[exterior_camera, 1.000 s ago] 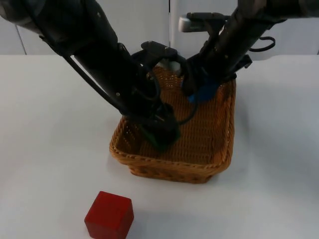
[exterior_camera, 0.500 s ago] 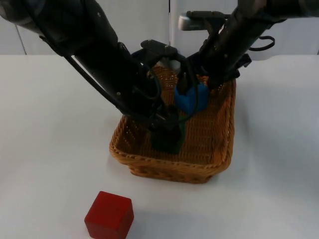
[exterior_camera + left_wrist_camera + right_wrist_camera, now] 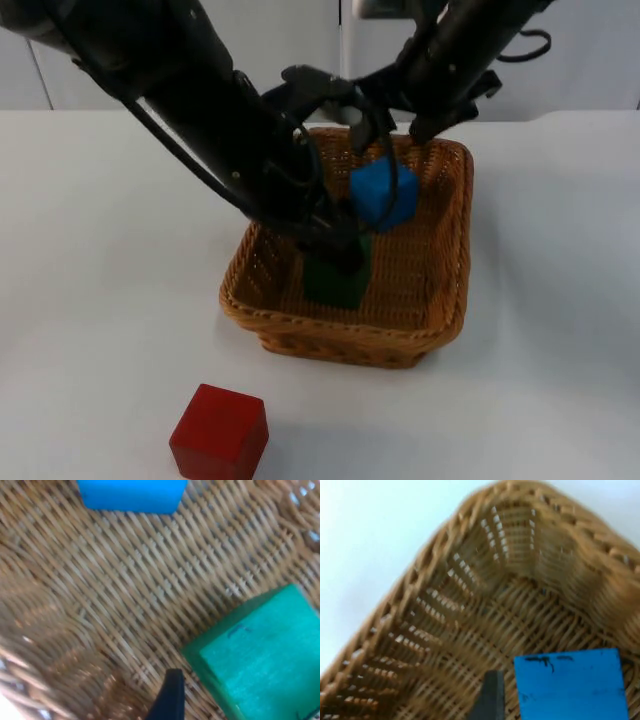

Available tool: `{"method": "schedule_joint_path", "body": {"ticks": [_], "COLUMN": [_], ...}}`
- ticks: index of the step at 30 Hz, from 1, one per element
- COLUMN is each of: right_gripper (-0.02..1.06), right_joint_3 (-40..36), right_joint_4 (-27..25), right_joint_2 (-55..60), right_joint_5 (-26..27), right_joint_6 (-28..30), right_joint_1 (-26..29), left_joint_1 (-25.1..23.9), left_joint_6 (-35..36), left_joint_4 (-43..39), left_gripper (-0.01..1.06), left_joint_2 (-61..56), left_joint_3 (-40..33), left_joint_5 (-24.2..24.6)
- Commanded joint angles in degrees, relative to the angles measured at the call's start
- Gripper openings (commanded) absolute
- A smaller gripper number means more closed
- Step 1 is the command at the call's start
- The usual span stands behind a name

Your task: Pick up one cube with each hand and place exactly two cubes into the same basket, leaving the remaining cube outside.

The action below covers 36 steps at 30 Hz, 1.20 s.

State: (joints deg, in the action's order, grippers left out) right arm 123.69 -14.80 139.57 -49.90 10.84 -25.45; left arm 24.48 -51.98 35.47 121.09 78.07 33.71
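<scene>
Now the placing step looks finished: the blue cube and green cube lie in the basket, the red cube outside on the desk. The left gripper is low over the green cube and the right gripper above the far rim; both are part open. Next, both arms should lift clear.

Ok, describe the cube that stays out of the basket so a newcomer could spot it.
Start at the wicker basket in the middle of the white table. Look nearer the camera, off its left front corner: the red cube sits alone there. The green cube and blue cube lie inside the basket.
</scene>
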Motion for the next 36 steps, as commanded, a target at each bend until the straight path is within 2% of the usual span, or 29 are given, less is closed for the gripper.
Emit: {"method": "schedule_joint_path", "body": {"ticks": [1,4,14,28,32,36], "right_gripper": [0.72,0.72,0.72,0.72,0.72,0.72], "right_joint_3": [2.02,7.2,15.36,15.36,15.36,13.14], "right_joint_4": [-0.52,-0.52,-0.31,1.35,1.24,1.24], "right_joint_2": [-0.59,-0.59,-0.98,-7.83,-9.12,-11.63], "right_joint_5": [-2.03,-5.98,-13.73,-15.94,-18.82,-19.08], "right_joint_6": [0.67,0.67,0.81,0.81,0.81,1.38], "right_joint_1": [-0.48,-0.48,-0.48,-0.48,-0.48,-0.48], "left_joint_1": [0.11,0.11,0.11,0.11,0.11,0.11], "left_joint_6": [-0.03,-0.03,0.24,8.53,10.71,10.94], "left_joint_4": [-1.0,-2.81,-5.11,-9.16,-9.44,-10.39], "left_gripper": [0.77,0.77,0.77,0.77,0.77,0.77], "left_joint_2": [-2.05,-5.04,-12.92,-16.66,-17.16,-18.98], "left_joint_3": [-0.12,-0.12,-0.12,-0.12,-0.12,-0.12], "left_joint_5": [0.04,0.04,-0.2,0.03,1.41,3.26]}}
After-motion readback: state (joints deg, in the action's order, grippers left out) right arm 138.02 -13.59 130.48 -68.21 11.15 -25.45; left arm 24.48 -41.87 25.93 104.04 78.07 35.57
